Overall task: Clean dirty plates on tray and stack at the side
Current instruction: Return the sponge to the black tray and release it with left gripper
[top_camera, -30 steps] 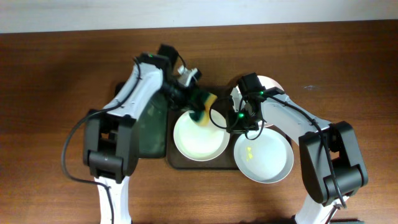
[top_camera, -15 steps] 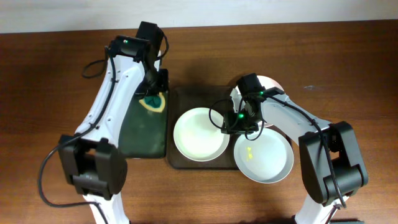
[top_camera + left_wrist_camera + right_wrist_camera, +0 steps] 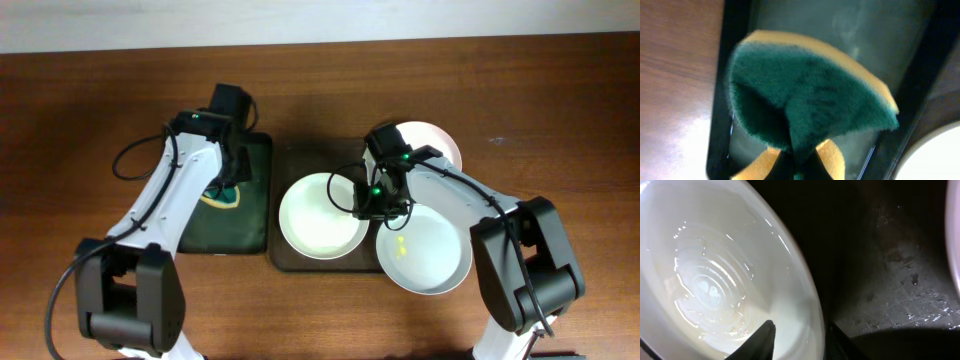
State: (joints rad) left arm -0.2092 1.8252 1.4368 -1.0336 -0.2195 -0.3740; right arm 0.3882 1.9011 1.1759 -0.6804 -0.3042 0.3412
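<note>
Holding the sponge (image 3: 810, 100) clamped in my left jaws over the black tray (image 3: 250, 225), I have my right jaws straddling the rim of the wet plate (image 3: 320, 215) in the brown tray (image 3: 300, 160); I cannot tell whether they pinch it. That plate looks clean, but the near-right plate (image 3: 425, 250) shows yellow smudges, so I judge more wiping and the stacking remain.

Even overhead light; sponge (image 3: 810, 95) blurred close-up; glare on plate (image 3: 715, 280)
</note>
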